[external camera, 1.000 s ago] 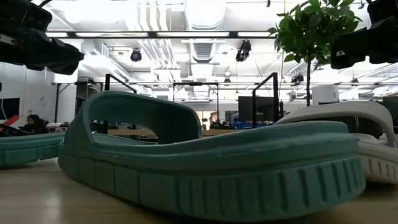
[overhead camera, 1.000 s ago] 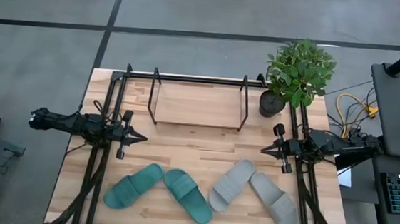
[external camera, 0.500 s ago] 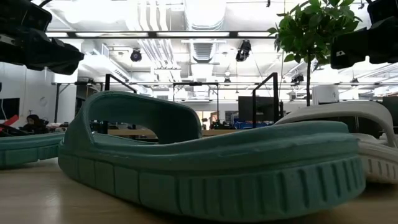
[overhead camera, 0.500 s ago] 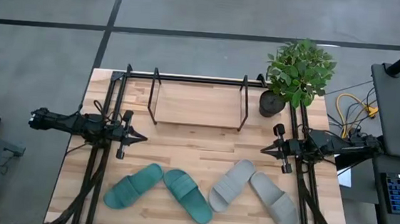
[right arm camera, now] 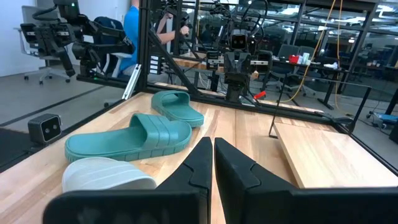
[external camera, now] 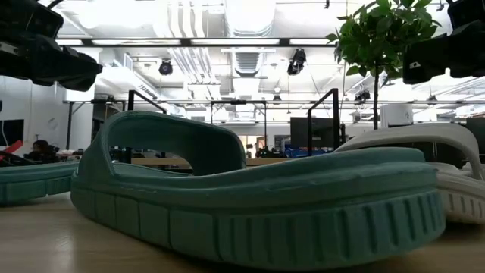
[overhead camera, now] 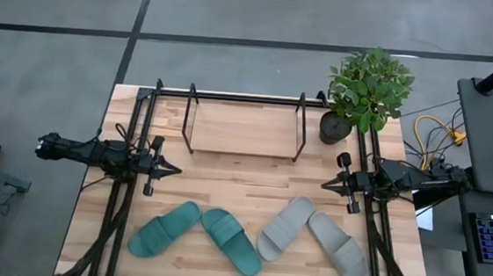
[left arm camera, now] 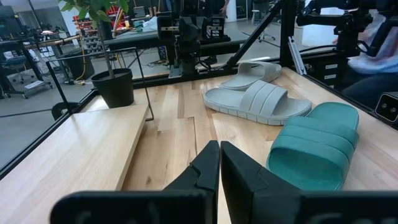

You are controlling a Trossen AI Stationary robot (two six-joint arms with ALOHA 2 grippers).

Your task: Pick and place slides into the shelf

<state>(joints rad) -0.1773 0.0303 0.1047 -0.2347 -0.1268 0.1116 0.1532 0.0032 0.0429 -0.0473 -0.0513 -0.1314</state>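
Wood table (overhead camera: 224, 198) w/ potted plant (overhead camera: 367, 90) at 1 o'clock. Shelf (overhead camera: 244, 120) at 12, nothing on it. Teal slides (overhead camera: 196, 236) at 7, grey slides (overhead camera: 313, 238) at 5. Left gripper (overhead camera: 173, 171) at 9, right gripper (overhead camera: 326, 187) at 3, both pinched closed, holding nothing.

Two black jointed arms (overhead camera: 95, 153) with tapered fingers (left arm camera: 208, 165).

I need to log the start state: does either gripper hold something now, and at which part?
Nothing is held. The left gripper and the right gripper are both shut and empty above the table; all four slides lie untouched on the wood.
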